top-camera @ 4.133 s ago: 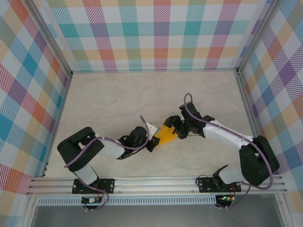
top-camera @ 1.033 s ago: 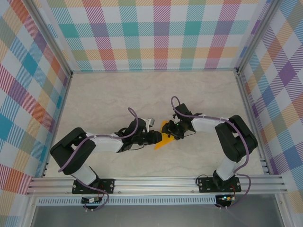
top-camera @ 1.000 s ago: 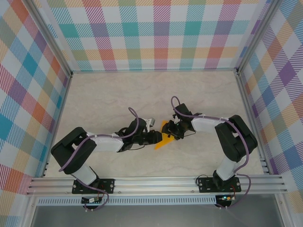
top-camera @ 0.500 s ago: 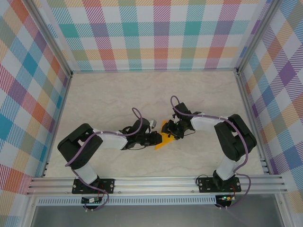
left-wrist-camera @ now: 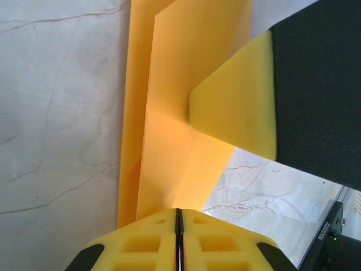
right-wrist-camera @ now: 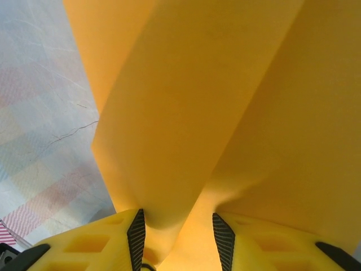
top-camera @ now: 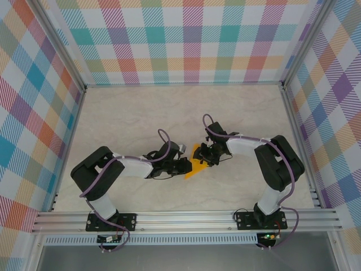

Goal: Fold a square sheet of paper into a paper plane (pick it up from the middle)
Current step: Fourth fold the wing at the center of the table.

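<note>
The square sheet of paper (top-camera: 193, 169), orange-yellow and folded into a pointed shape, lies mid-table between both arms. My left gripper (top-camera: 186, 165) reaches in from the left. In the left wrist view the left gripper (left-wrist-camera: 178, 212) is shut, its pads pinching the near edge of the paper (left-wrist-camera: 180, 84). A yellow finger pad (left-wrist-camera: 237, 107) of the right gripper presses on the sheet from the upper right. My right gripper (top-camera: 206, 160) comes in from the right. Close up, the right gripper (right-wrist-camera: 179, 223) stands open, with a raised fold of paper (right-wrist-camera: 197, 84) bulging between its fingers.
The pale marble table (top-camera: 130, 124) is walled by checkered panels at the back and sides. An aluminium rail (top-camera: 186, 220) with both arm bases runs along the near edge. Bare surface lies behind and to both sides of the paper.
The left gripper's jaws are still shut at the paper's edge. The right gripper's jaws have narrowed a good deal around the fold. The paper stays put.
</note>
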`<act>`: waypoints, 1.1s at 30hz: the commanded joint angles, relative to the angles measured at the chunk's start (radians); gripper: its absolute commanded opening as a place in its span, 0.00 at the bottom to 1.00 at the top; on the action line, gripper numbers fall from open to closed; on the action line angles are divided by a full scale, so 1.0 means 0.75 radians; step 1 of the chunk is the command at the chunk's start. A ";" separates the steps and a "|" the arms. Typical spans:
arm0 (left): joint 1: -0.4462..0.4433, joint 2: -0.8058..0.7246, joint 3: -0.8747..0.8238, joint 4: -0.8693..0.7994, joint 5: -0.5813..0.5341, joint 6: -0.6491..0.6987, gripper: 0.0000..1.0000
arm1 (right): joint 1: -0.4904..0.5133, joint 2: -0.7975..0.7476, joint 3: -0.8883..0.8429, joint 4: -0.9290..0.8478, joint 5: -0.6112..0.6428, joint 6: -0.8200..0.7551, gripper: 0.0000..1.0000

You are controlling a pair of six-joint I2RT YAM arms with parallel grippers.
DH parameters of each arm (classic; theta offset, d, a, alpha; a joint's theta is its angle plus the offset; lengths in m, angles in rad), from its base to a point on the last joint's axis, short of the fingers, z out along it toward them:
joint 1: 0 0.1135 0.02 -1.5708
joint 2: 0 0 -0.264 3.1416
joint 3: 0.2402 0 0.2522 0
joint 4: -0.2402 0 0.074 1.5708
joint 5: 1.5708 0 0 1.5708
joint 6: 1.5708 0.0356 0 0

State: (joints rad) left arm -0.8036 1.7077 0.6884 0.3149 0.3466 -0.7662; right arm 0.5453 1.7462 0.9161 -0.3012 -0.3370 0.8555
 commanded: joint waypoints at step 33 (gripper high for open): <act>-0.008 -0.062 0.027 -0.144 -0.046 0.046 0.04 | 0.003 0.256 0.100 -0.343 0.220 0.012 0.40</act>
State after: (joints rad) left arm -0.8036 1.7012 0.6975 0.2550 0.3237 -0.7452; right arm 0.5495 1.8282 1.0416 -0.4652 -0.3229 0.8780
